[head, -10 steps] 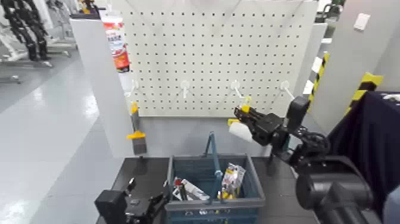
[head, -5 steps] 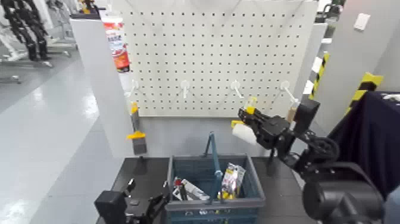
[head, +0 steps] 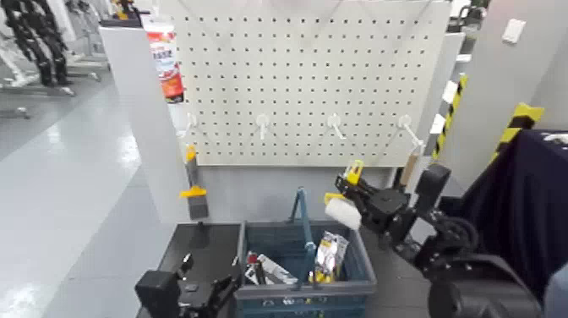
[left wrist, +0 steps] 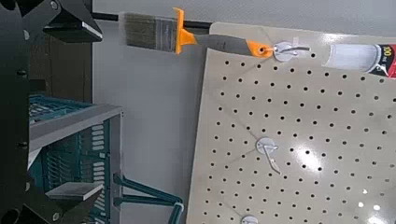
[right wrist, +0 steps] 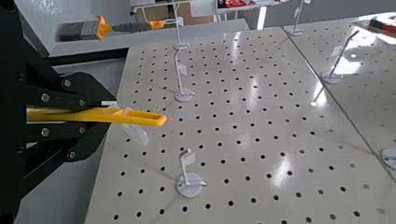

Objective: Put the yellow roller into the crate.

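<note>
since the earlier frame, the right gripper [head: 352,183] and the yellow roller [head: 344,209] have sunk toward the crate [head: 306,262]. we see it shut on the yellow handle, above the crate's right rear corner. the handle points up, the white head slants; the gripper hides its middle. the left gripper [left wrist: 70,112], beside the crate, is open.

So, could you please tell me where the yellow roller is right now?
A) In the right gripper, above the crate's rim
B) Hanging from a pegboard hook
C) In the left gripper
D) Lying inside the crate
A: the right gripper is shut on the yellow roller, its white head above the crate.
</note>
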You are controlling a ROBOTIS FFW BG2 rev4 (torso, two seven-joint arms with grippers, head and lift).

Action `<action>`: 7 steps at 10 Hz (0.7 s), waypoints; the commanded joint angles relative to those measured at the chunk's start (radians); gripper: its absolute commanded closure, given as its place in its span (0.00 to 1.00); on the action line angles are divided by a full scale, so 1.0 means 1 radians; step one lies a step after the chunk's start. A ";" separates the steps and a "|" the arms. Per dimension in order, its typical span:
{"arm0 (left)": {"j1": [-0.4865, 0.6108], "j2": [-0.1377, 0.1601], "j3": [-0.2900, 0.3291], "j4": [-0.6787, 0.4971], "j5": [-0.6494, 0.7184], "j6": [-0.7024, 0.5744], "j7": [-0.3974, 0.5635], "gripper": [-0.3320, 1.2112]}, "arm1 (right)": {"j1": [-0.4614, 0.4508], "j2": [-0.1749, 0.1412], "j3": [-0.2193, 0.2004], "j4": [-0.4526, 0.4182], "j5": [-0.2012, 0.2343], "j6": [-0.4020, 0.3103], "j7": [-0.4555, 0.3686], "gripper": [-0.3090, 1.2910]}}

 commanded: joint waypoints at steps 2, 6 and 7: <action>-0.005 0.004 -0.006 0.000 0.000 0.000 0.000 0.33 | -0.017 0.003 0.033 0.149 -0.070 0.000 0.003 0.97; -0.014 0.013 -0.020 0.002 0.005 0.000 0.000 0.33 | -0.065 0.010 0.100 0.302 -0.110 0.012 -0.011 0.97; -0.017 0.013 -0.023 0.003 0.006 -0.002 0.000 0.33 | -0.072 0.011 0.114 0.314 -0.106 0.029 -0.021 0.97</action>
